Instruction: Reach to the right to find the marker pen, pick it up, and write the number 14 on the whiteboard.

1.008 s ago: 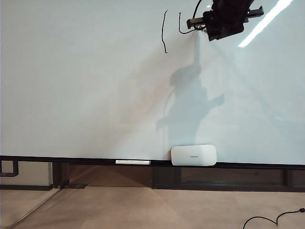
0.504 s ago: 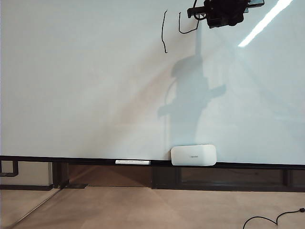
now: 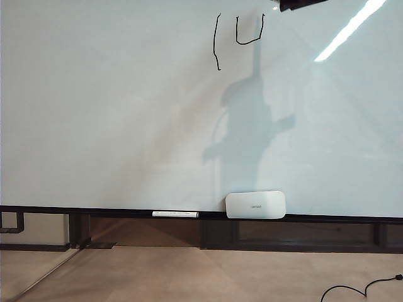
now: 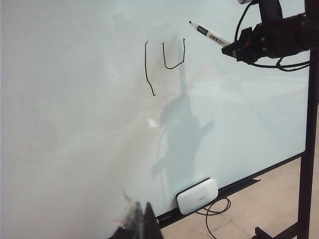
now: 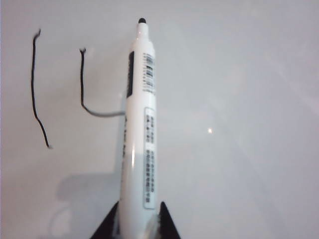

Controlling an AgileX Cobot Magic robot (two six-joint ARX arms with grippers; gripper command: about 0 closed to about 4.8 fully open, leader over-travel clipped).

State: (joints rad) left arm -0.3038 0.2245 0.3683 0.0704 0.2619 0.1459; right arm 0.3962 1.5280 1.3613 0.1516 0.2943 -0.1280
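The whiteboard (image 3: 113, 126) fills the exterior view and bears a black vertical stroke (image 3: 216, 41) and a U-shaped stroke (image 3: 249, 31) near its top. In the left wrist view my right gripper (image 4: 236, 48) is shut on the marker pen (image 4: 209, 34), a white barrel with a dark tip that points at the board just above the U's right arm. The right wrist view shows the pen (image 5: 139, 124) between the right gripper's (image 5: 138, 219) fingers. Only a dark edge of that hand (image 3: 301, 4) shows in the exterior view. My left gripper (image 4: 141, 223) is shut and holds nothing, low before the board.
A white rounded eraser (image 3: 255, 204) rests on the black bottom rail (image 3: 94, 211). A slim white pen (image 3: 175, 214) lies on the rail to its left. A cable (image 3: 359, 289) lies on the floor at the right. A black stand post (image 4: 309, 149) rises beside the board.
My right gripper has moved up the board with the pen and almost left the exterior view. The U's right arm has appeared. The left arm has kept still.
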